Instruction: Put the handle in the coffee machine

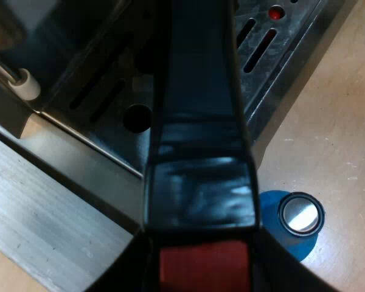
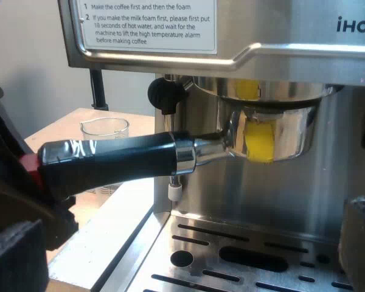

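Observation:
The metal holder (image 2: 271, 134) sits up under the espresso machine's (image 2: 231, 55) brew head, with yellow showing at its front. Its dark handle (image 2: 109, 163) sticks out away from the machine over the drip tray's edge. My left gripper (image 1: 204, 271) is shut on the handle's red end (image 1: 204, 267); the right wrist view shows that gripper (image 2: 15, 194) at the same end. Looking down the handle (image 1: 198, 121), I see the drip tray (image 1: 274, 55) below. My right gripper (image 2: 188, 246) hangs open in front of the drip tray (image 2: 243, 255), holding nothing.
A blue tamper (image 1: 298, 216) with a metal top stands on the wooden table beside the drip tray's corner. A measuring glass (image 2: 104, 131) stands on the table behind the handle. The steam wand's white tip (image 2: 174, 191) hangs just under the handle, below a black knob (image 2: 164, 94).

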